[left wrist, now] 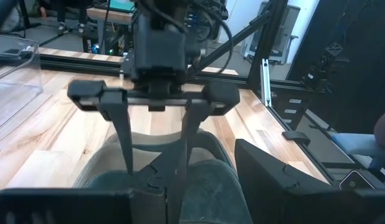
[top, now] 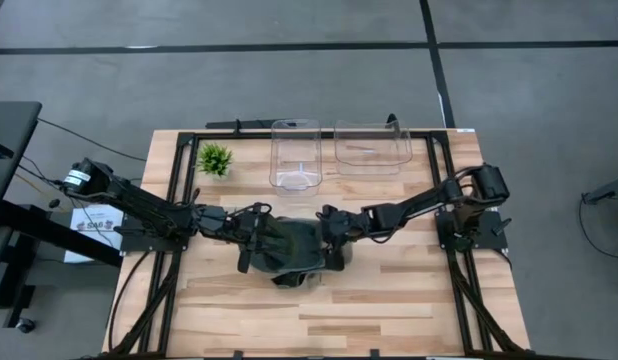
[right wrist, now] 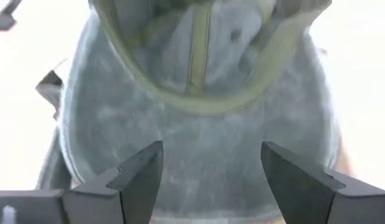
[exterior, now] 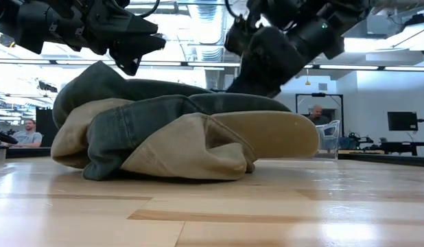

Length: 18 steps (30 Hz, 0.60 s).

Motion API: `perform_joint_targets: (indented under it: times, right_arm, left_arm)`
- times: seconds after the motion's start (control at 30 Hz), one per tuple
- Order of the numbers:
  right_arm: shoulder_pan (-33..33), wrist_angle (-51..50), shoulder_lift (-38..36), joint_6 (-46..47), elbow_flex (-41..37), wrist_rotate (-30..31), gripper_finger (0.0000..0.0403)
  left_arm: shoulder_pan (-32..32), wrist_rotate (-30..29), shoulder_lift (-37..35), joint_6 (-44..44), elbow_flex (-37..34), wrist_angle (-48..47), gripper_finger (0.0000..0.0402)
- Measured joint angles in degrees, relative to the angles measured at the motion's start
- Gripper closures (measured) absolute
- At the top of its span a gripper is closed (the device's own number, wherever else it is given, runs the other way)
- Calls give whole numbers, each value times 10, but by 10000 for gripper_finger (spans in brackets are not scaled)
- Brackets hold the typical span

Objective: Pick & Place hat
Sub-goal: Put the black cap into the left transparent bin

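Crumpled olive-and-tan hat (top: pixel 292 250) sitting near the middle of the wooden desk (top: pixel 389 300), brim pointing toward the right side in the low view, with both arms reaching in over it from either side. Left hand (top: pixel 251 240) raised over the hat's left side, can't tell whether its fingers have any fabric or how wide they sit; right hand (right wrist: pixel 211 171) spread wide, hovering just above the brim with nothing in it. Two clear plastic bins (top: pixel 295 152) and a little green plant (top: pixel 216 158) along the far edge, well apart from the hat.
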Motion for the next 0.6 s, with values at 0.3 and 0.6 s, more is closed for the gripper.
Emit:
perform_joint_targets:
  times: [0.3, 0.6]
  right_arm:
    - [36, 85, -12, -59, 0, 42, 143]
    - [74, 86, -12, -80, 0, 38, 143]
  left_arm:
    - [0, 0, 0, 0, 0, 0, 268]
    - [0, 0, 0, 0, 0, 0, 268]
